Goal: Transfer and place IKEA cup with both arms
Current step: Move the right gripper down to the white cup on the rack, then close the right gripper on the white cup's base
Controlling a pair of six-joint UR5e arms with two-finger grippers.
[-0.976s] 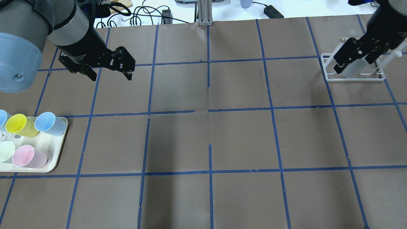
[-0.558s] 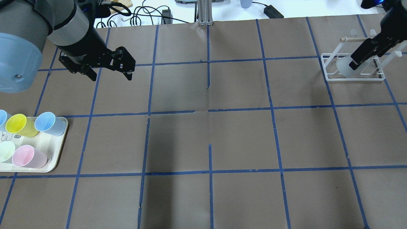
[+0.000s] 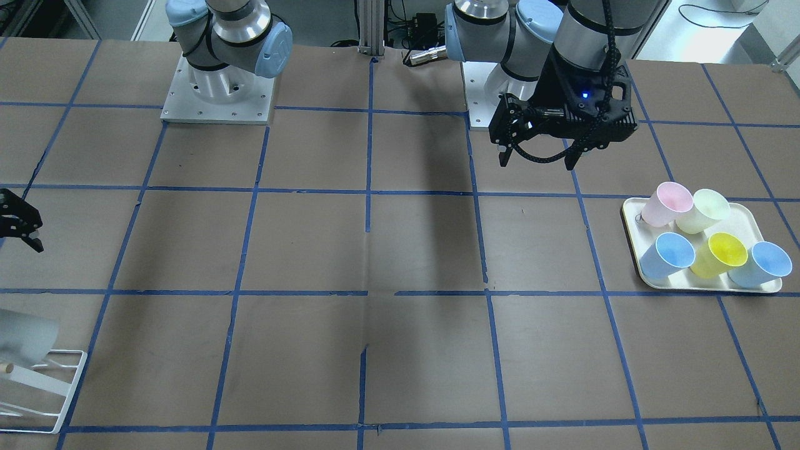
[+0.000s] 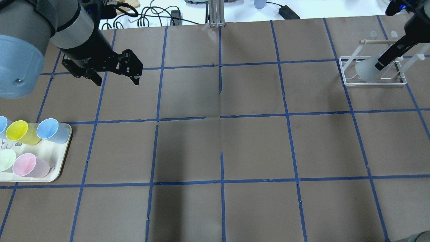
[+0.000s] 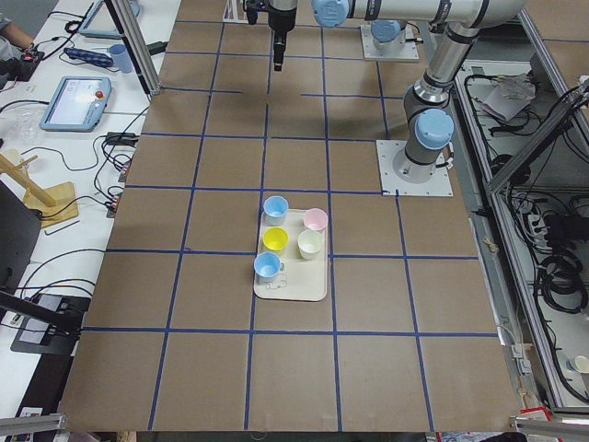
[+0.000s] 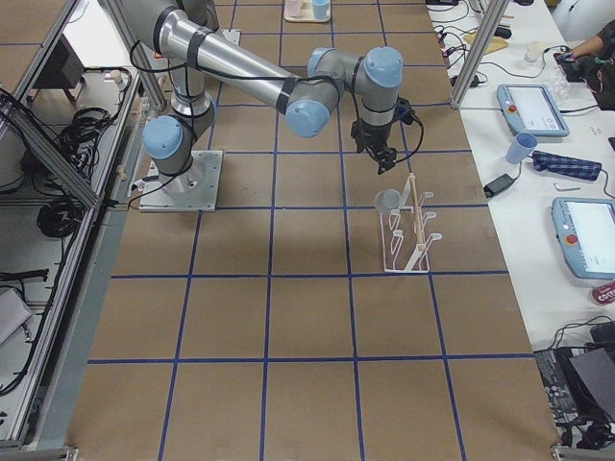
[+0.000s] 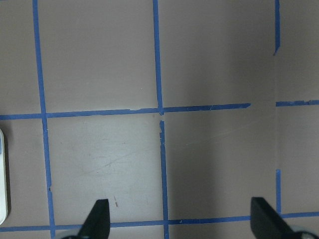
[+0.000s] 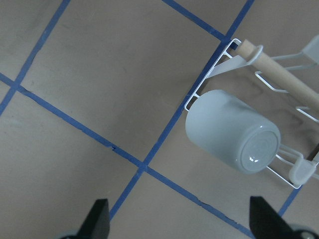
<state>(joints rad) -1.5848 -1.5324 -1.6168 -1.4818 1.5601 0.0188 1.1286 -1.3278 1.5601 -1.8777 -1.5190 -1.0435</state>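
Observation:
The light grey IKEA cup (image 4: 365, 70) hangs upside down and tilted on the white wire rack (image 4: 349, 83) at the far right. It also shows in the right wrist view (image 8: 232, 129) and at the left edge of the front view (image 3: 22, 337). My right gripper (image 8: 179, 224) is open and empty, raised clear of the cup, and shows in the overhead view (image 4: 389, 57). My left gripper (image 4: 117, 80) is open and empty and hovers over bare table at the left. It also shows in the front view (image 3: 537, 164).
A cream tray (image 4: 63, 161) at the left edge holds several cups: two pale blue, one yellow, one pale green, one pink. The rack has a wooden bar (image 8: 284, 74). Cables and boxes lie beyond the far table edge.
My right gripper has moved sideways and down toward the cup. The cup stays on the rack. The left arm has not moved.

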